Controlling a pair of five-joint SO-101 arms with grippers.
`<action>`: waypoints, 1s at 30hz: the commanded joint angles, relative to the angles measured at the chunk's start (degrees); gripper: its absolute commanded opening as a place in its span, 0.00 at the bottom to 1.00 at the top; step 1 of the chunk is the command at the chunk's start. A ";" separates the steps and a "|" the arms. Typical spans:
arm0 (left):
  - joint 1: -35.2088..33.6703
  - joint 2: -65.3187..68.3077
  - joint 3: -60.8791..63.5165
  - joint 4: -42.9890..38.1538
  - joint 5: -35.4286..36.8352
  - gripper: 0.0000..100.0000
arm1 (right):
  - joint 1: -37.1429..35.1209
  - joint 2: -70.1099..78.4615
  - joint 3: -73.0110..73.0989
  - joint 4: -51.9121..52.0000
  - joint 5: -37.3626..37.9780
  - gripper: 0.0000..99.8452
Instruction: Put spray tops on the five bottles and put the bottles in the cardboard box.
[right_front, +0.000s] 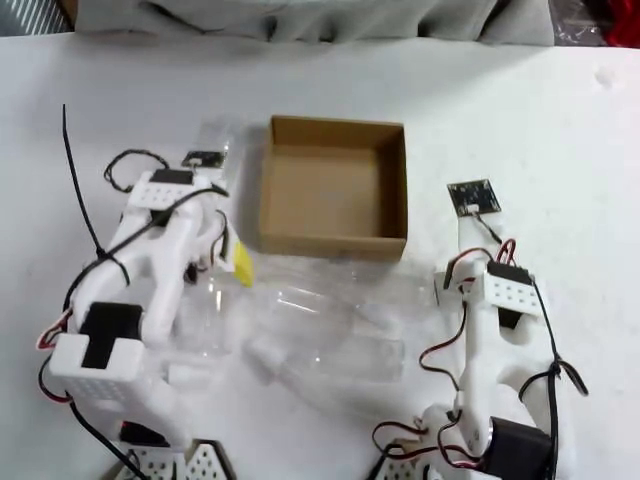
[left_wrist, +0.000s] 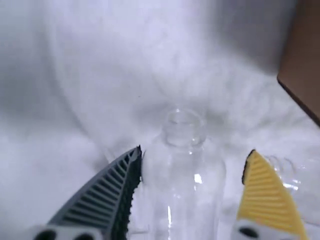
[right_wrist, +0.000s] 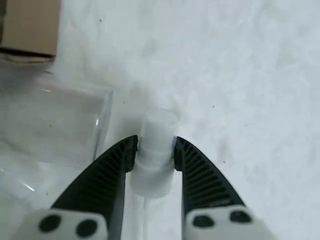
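Closest up is the right pincer (right_wrist: 154, 145): both black fingers (right_wrist: 107, 175) are clenched on a white spray top (right_wrist: 152, 175), 1 on each side of its collar, and the clear cap pokes out past the tips. It hangs low over the white desk (right_wrist: 250, 75), with a lying bottle (right_wrist: 50, 120) just beside it and a corner of the cardboard box (right_wrist: 27, 27) farther off.

The left pincer (left_wrist: 192, 155) is released, spread wide. Its grey finger (left_wrist: 110, 195) and yellow finger (left_wrist: 262, 195) straddle the shoulders of an open-necked bottle (left_wrist: 182, 130). The yellow one is clearly apart from the plastic; can't tell if the grey tip touches.

From the high view, the left arm (right_front: 150, 250) bends forward with its wrist folded down near the box's near-left corner. The right arm (right_front: 495, 330) stands upright off the near-right corner. Between the 2 arms, a pile of bottles (right_front: 330, 350) lies on the desk just in front of the box's front wall. They're too see-through to count.
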 joint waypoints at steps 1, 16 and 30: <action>0.48 -3.30 1.14 -4.13 0.97 0.30 | -0.04 -0.13 -0.26 -0.66 0.44 0.02; 0.84 -15.78 13.19 -10.64 0.53 0.30 | -0.13 -0.13 -0.26 -0.66 0.44 0.02; 1.01 -10.24 12.75 -12.84 1.93 0.00 | -0.04 -0.04 -0.26 -0.66 0.26 0.02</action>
